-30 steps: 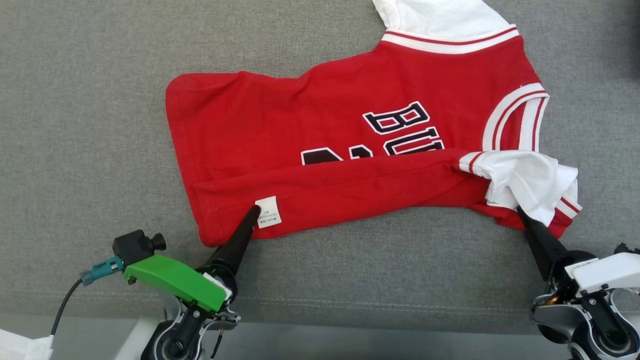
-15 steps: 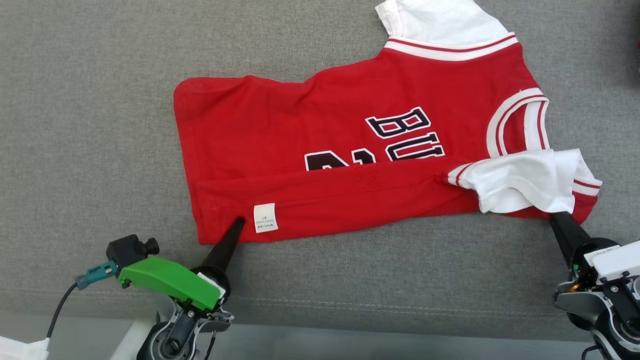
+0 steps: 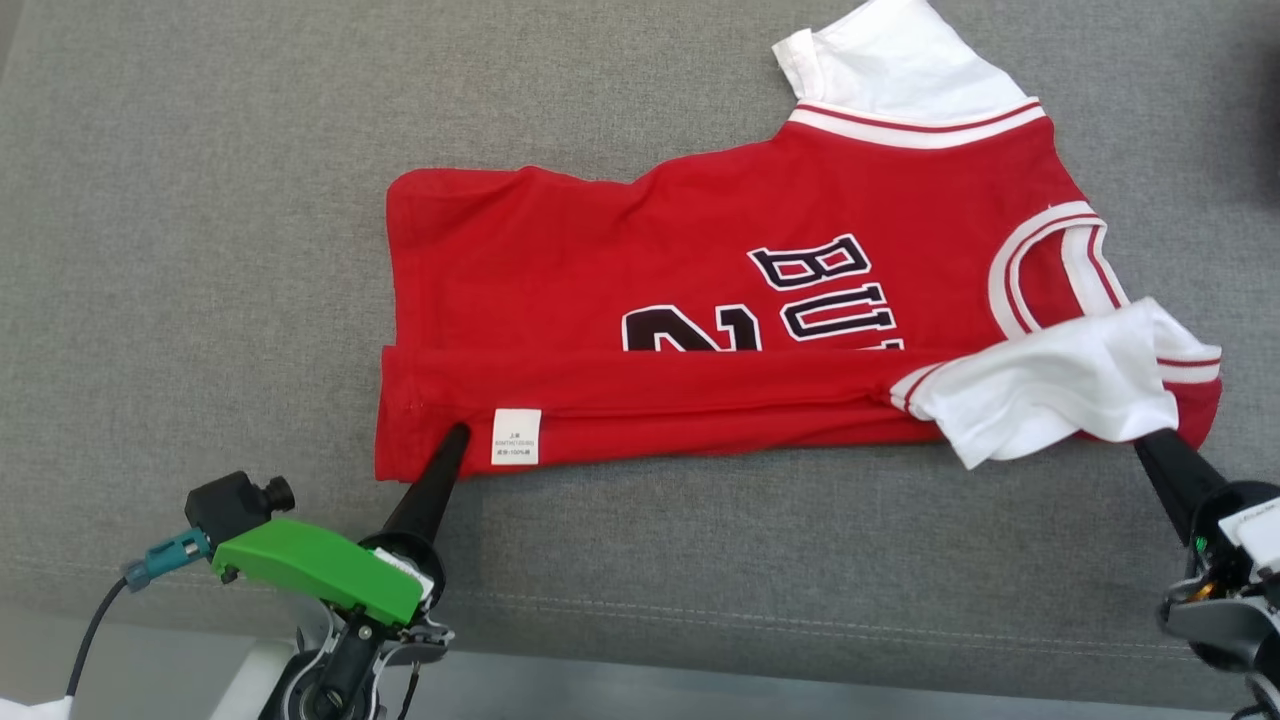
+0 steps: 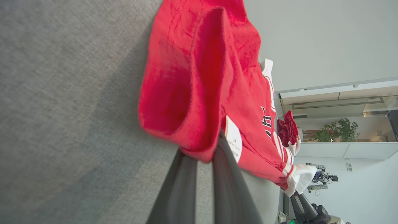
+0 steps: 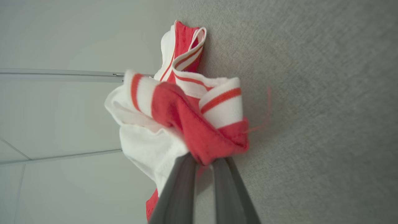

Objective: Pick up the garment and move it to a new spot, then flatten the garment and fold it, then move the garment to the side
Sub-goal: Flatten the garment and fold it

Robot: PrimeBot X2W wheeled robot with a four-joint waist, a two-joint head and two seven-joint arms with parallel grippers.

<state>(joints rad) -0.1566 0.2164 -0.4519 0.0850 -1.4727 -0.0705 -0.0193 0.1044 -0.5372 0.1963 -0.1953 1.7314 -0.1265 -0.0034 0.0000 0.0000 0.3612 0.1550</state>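
At 7 o'clock in the head view the left gripper has its fingers together on the near hem of the garment, just beside the white label. The left wrist view shows the red hem pinched between them and lifted a little into a pocket. At 4 o'clock the right gripper is clamped on the shoulder end. In the right wrist view its fingers are closed on a bunch of red cloth and striped trim, with the near sleeve crumpled over it.

The garment lies sideways on the grey cloth surface, from the centre out to 2 o'clock, hem toward 9 o'clock and collar toward 3 o'clock. A near strip along its length is already turned over the body, hiding the lower part of the lettering. The far sleeve lies flat at 1 o'clock.

The step in hand looks like the flattening, with both ends of the near edge gripped. The next move probably calls for letting go of both ends about where they are. The edge should stay taut, and the bunched near sleeve needs tucking so that it doesn't ride up inside the fold.
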